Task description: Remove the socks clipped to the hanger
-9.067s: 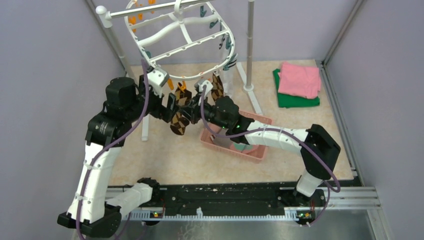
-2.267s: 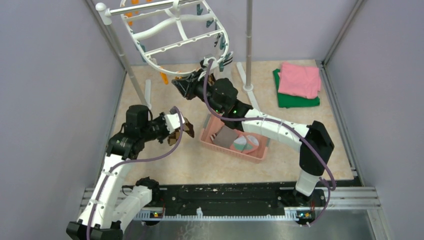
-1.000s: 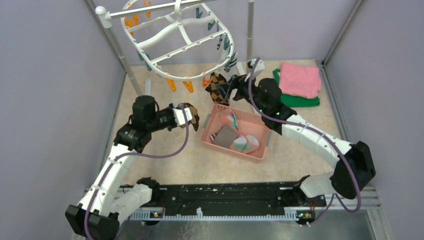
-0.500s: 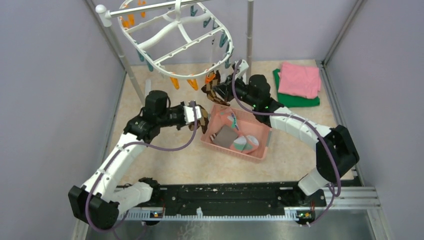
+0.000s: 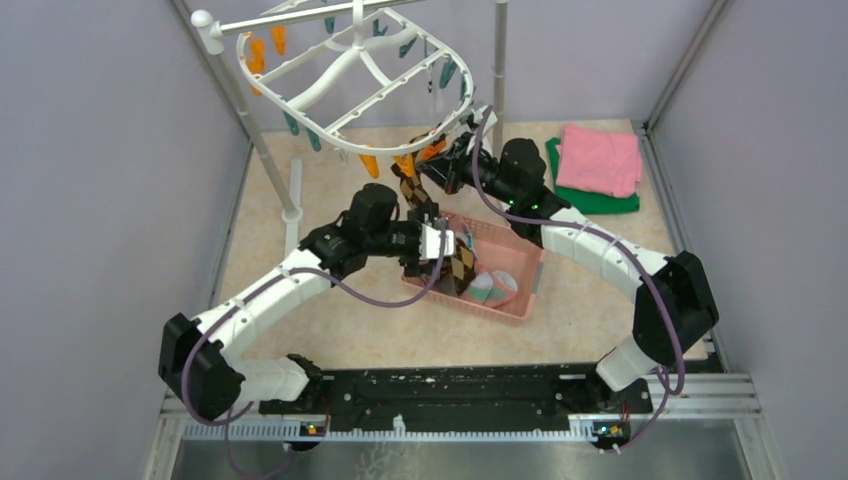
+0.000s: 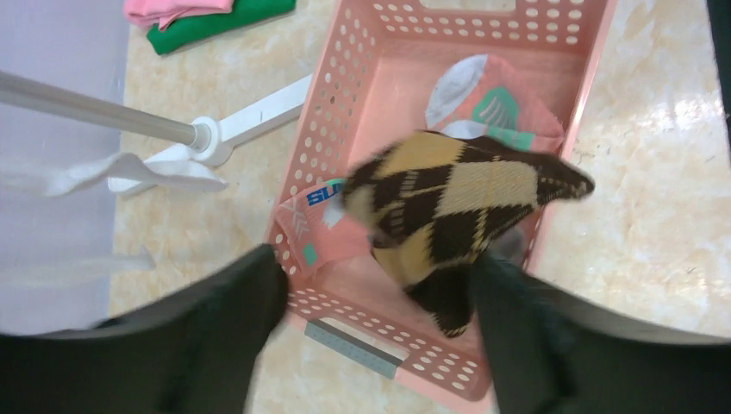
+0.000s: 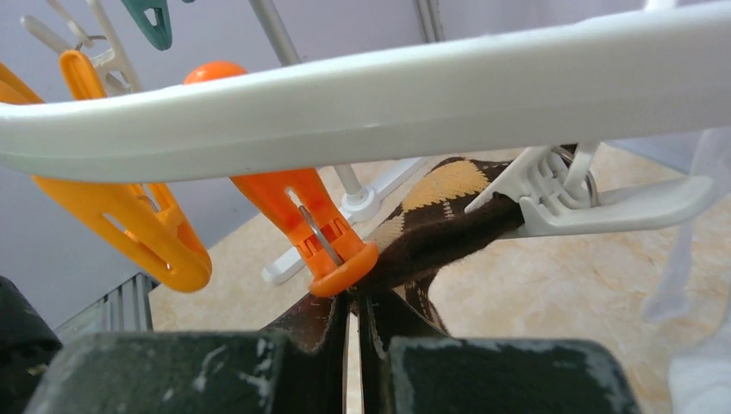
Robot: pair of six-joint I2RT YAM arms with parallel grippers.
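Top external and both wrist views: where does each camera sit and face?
Top external: overhead, near side, facing down; left arm, right arm show.
Left wrist: looks down between open jaws at the diamond sock over the basket.
Right wrist: faces roughly level past shut jaws at the clipped sock under the hanger.
Shared: top external and left wrist show the basket.

Lab test booth: pale lavender panel walls (image 5: 90,180), aluminium framing (image 5: 684,62)

The hanger (image 7: 431,78) is glossy plastic, the sock (image 7: 435,220) soft cloth, the basket (image 6: 340,112) matt plastic
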